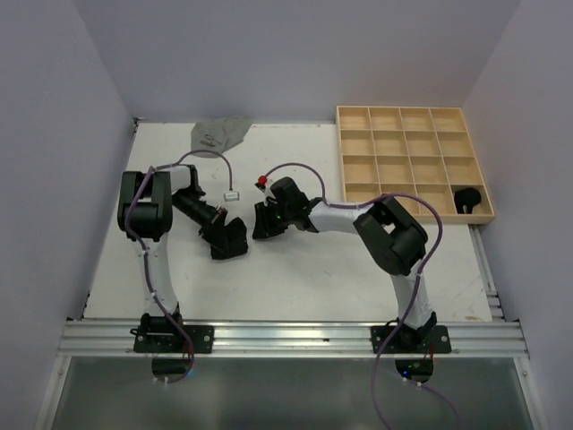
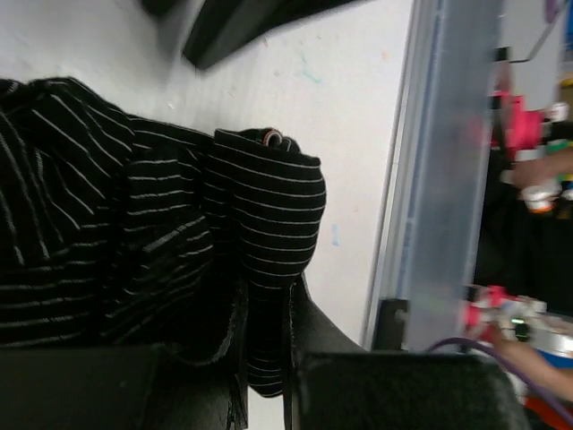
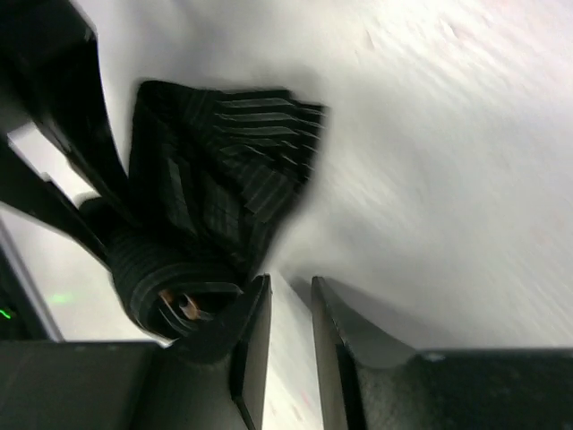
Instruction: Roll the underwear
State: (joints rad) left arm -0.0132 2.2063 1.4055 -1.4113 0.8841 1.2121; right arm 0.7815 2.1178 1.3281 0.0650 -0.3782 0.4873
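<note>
On the table [image 1: 313, 278], with a tray [image 1: 385, 143] at its far right, the left gripper [image 2: 267, 358] pinches the striped briefs [image 2: 260, 206] mid-table. The right gripper [image 3: 288, 358], jaws slightly apart and empty, sits beside their rolled end. Grey briefs [image 1: 219, 134] lie at the far edge.

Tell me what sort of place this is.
Probably a robotics lab test cell, not a home: a white table boxed in by plain panels, two robot arms bolted to an aluminium rail, and a wooden grid tray.
</note>
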